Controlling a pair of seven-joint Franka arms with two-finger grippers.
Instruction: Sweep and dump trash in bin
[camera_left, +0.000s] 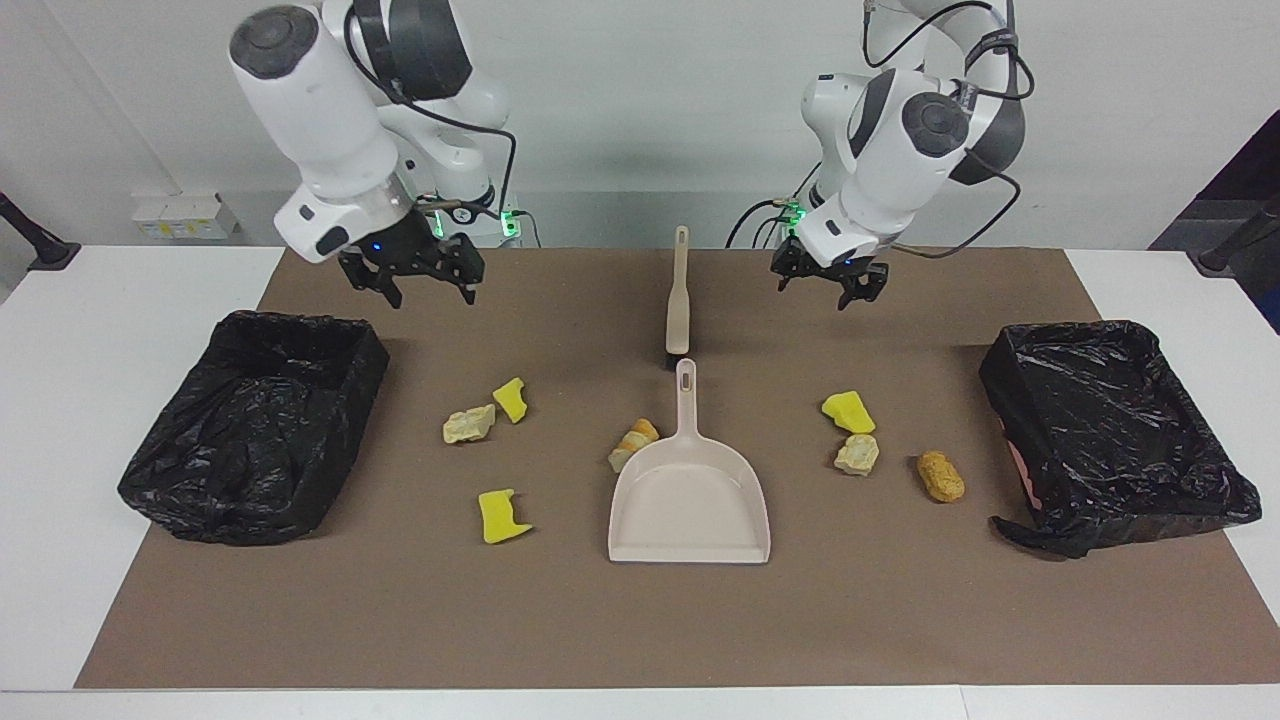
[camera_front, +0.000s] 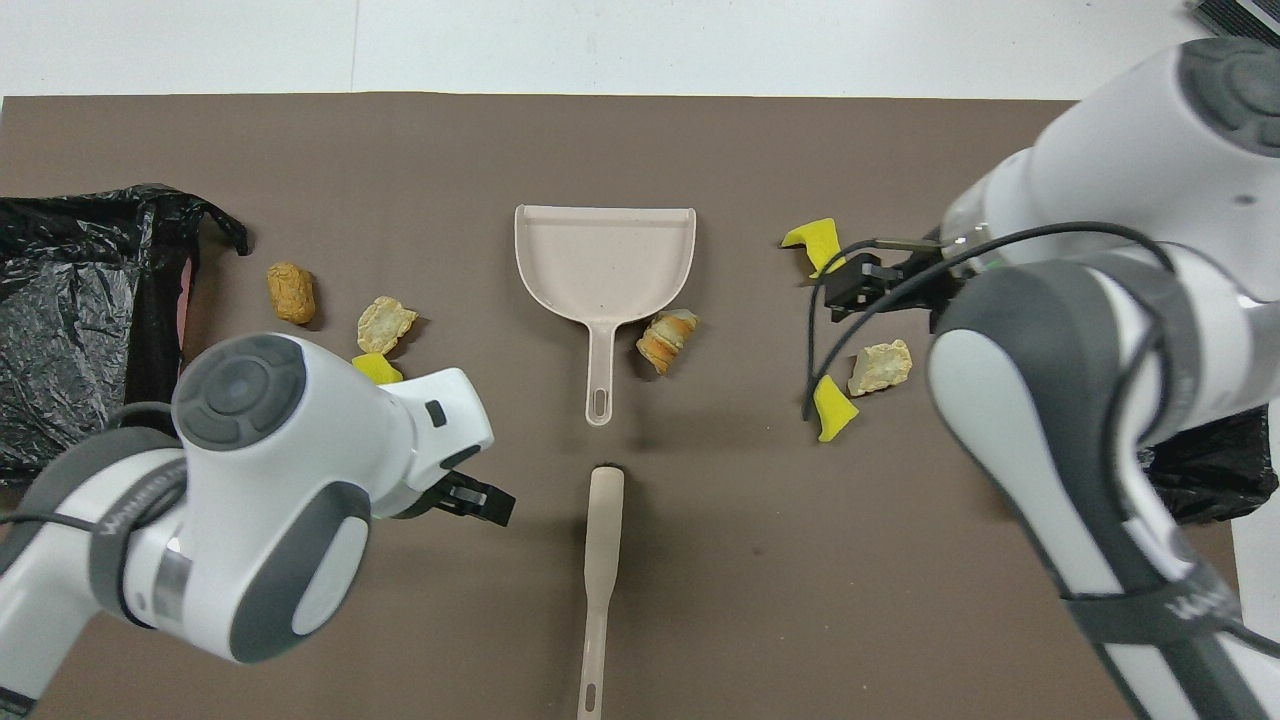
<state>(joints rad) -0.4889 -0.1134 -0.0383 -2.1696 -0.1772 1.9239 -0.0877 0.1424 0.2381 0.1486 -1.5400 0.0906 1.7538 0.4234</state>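
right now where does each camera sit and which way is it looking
Facing view: high across the table, looking back at the robots; both arms show partly, cut off at the top, left end effector and right end effector raised over the mat.
Overhead view: high above the robots' end, looking steeply down; both arms enter from the bottom.
Shared: dustpan, brush, scattered trash, two bins.

A white table (camera_left: 90, 330) carries a brown mat (camera_left: 600, 620), laid flat over its middle.
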